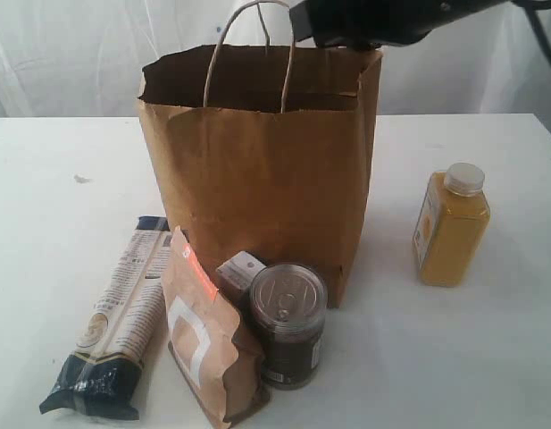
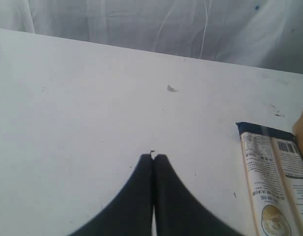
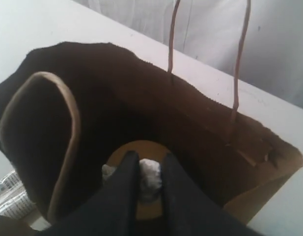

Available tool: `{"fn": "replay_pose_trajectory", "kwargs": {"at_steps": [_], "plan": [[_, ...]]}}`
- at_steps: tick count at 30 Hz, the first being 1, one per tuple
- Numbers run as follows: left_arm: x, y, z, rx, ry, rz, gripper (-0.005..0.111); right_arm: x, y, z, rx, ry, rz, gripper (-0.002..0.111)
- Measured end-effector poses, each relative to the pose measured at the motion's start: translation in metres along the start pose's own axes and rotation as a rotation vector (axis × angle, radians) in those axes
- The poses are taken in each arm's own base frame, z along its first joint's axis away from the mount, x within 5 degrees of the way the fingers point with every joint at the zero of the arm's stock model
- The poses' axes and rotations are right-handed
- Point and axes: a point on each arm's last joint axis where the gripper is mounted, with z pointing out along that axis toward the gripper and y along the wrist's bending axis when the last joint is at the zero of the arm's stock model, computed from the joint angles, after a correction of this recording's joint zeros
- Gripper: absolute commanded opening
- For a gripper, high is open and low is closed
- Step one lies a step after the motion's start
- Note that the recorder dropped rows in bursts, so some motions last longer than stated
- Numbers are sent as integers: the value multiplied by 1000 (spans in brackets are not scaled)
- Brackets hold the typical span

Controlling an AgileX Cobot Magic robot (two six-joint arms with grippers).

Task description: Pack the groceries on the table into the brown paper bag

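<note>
The brown paper bag (image 1: 257,179) stands open mid-table. My right gripper (image 3: 149,160) is above the bag's opening, nearly shut, with no jar between the fingers; in the exterior view only its black arm (image 1: 382,22) shows above the rim. In front of the bag sit the can (image 1: 288,323), the small carton (image 1: 240,273), the brown-orange pouch (image 1: 204,340) and the pasta packet (image 1: 114,326). The juice bottle (image 1: 450,228) stands upright to the right. My left gripper (image 2: 153,156) is shut and empty over bare table (image 2: 92,98), left of the pasta packet (image 2: 271,187).
A twisted handle (image 1: 248,54) rises from the bag's near rim, and another handle (image 3: 43,142) stands up from the far rim. A small scrap (image 1: 81,179) lies on the table far left. White curtain hangs behind the table.
</note>
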Motion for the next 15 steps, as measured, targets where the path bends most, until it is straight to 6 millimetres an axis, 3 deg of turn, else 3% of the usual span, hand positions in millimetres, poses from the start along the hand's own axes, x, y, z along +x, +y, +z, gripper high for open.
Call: {"fn": "replay_pose_trajectory", "kwargs": {"at_steps": [4, 8, 13, 15], "plan": [[0, 0, 0, 0, 0, 0, 0, 5, -2, 15, 0, 39, 7, 41], [0, 0, 0, 0, 0, 0, 0, 6, -3, 17, 10, 46, 18, 47], [0, 0, 0, 0, 0, 0, 0, 0, -2, 0, 22, 3, 29, 47], [0, 0, 0, 0, 0, 0, 0, -6, 0, -27, 44, -34, 30, 47]]}}
